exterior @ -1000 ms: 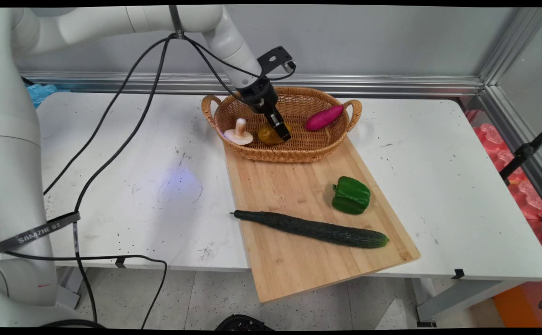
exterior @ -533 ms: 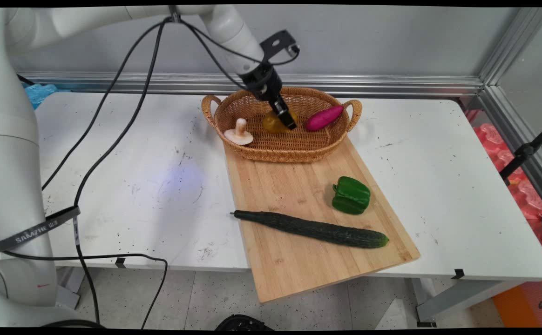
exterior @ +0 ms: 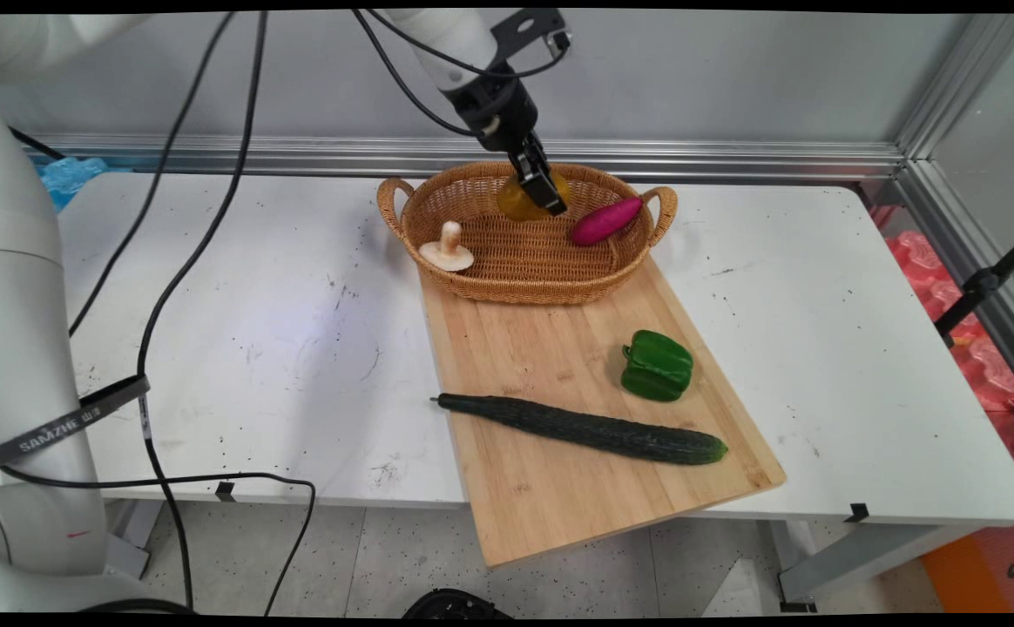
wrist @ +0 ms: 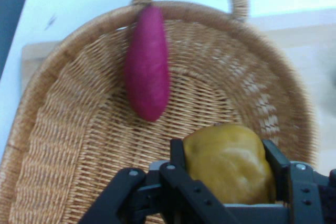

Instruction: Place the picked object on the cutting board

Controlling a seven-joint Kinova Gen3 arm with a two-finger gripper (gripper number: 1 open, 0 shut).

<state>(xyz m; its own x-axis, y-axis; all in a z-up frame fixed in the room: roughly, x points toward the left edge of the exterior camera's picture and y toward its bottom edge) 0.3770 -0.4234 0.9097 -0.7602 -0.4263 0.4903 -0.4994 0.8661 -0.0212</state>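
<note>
Above the wicker basket (exterior: 524, 261), near the frame's top centre, the gripper (exterior: 546, 187) pinched a yellow fruit (wrist: 228, 163) between its fingers, clear of the basket floor.

Carrying it well called, by my judgement, for a steady squeeze and enough height over the rim; a magenta sweet potato (exterior: 605, 220) and mushroom (exterior: 447, 250) lay in the basket. Lower down, a cutting board (exterior: 559, 488) bore a green pepper (exterior: 656, 365) and cucumber (exterior: 581, 428) on the white table (exterior: 254, 348), with a grey wall behind.
</note>
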